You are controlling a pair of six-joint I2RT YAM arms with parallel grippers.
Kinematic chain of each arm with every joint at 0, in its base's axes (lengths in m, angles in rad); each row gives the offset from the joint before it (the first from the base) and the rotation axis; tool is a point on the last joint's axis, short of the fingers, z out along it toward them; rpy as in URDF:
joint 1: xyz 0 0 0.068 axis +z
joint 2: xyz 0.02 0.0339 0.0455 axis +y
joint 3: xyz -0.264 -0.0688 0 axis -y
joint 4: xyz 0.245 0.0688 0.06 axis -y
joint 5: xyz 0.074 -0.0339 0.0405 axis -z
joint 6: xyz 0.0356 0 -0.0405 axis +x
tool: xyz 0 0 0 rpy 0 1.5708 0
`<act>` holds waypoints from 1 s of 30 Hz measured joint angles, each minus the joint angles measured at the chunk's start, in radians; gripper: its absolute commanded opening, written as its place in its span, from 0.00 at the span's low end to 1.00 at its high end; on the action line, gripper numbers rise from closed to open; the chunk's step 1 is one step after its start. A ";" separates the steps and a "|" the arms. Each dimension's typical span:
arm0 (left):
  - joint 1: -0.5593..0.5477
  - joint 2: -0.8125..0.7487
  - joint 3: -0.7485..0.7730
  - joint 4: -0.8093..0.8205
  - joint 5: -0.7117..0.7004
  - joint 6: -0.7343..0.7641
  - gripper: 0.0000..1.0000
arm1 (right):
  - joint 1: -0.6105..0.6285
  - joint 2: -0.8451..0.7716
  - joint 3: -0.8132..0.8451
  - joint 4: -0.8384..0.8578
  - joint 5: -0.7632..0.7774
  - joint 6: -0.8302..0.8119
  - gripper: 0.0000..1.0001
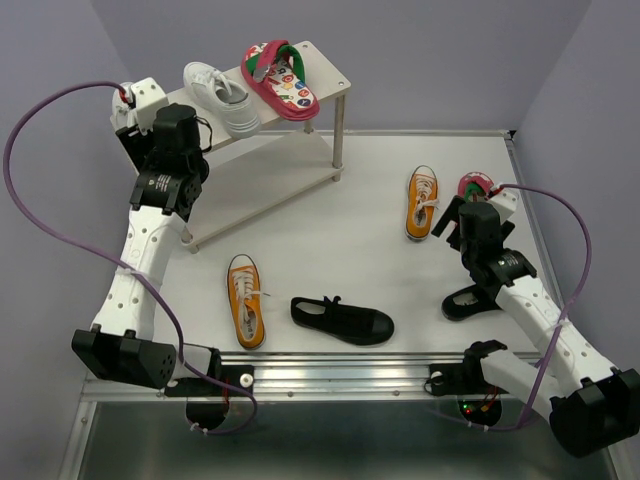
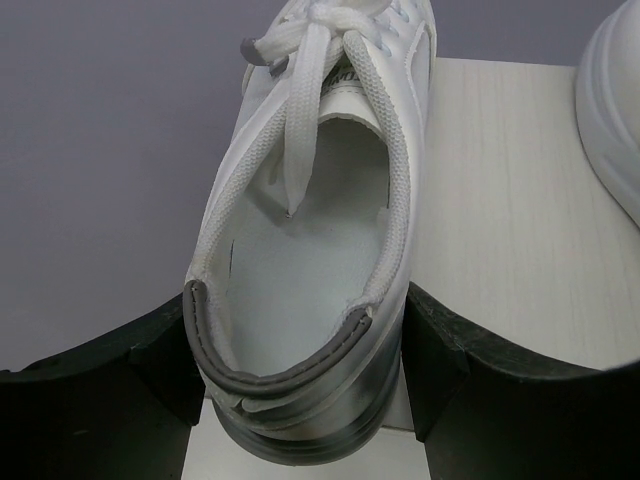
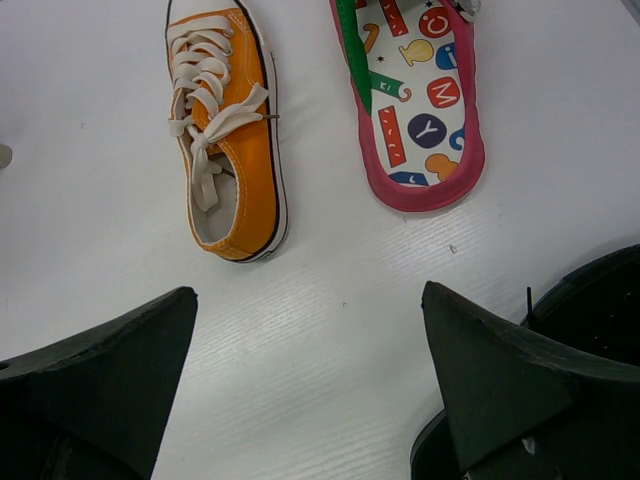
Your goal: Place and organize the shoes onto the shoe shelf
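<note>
Three of the eight shoes sit on the top board of the shoe shelf (image 1: 336, 84): the white sneakers (image 1: 222, 97) and one red flip-flop (image 1: 283, 80). No shoe shows on the lower board. The left arm's fingers (image 2: 100, 390) appear to clasp the heel of one white sneaker (image 2: 310, 200) from both sides as it rests on that board, with its mate (image 2: 612, 110) just beside it; by the look of it, placing or straightening this pair is the step in hand. Five shoes are left on the surface (image 1: 350, 255): an orange sneaker (image 1: 245, 300) and a black strap shoe (image 1: 342, 320) near the front, and a second orange sneaker (image 1: 422, 203), the other flip-flop (image 3: 420, 100) and a second black shoe (image 1: 465, 303) to the right. The right arm's fingers (image 3: 500, 370) are spread wide and hold nothing, hovering over the surface just short of that orange sneaker and flip-flop. From above, the left wrist hides its own fingers and the shelf's left end, and the right arm covers most of the floor flip-flop and part of the second black shoe. The clasped sneaker's toe is cut off in the wrist view.
</note>
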 measured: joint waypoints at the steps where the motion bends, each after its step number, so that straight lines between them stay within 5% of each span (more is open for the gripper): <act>1: 0.000 -0.002 0.000 -0.006 -0.009 -0.001 0.53 | 0.000 0.000 0.000 0.000 0.000 0.000 1.00; 9: 0.005 -0.003 0.000 -0.014 -0.013 -0.011 0.64 | 0.000 -0.007 0.000 0.000 0.000 -0.003 1.00; 10: 0.005 -0.003 0.000 -0.014 -0.012 -0.011 0.84 | 0.000 -0.010 0.000 0.000 0.000 -0.004 1.00; 12: 0.006 -0.003 0.000 -0.014 -0.007 -0.009 0.99 | 0.000 -0.018 0.000 0.000 0.001 -0.005 1.00; 20: 0.006 -0.003 0.032 -0.020 0.077 -0.012 0.99 | 0.000 -0.023 0.000 0.000 0.000 -0.005 1.00; 30: -0.013 -0.016 0.283 -0.031 0.146 0.006 0.99 | 0.000 -0.023 0.000 -0.001 0.000 -0.005 1.00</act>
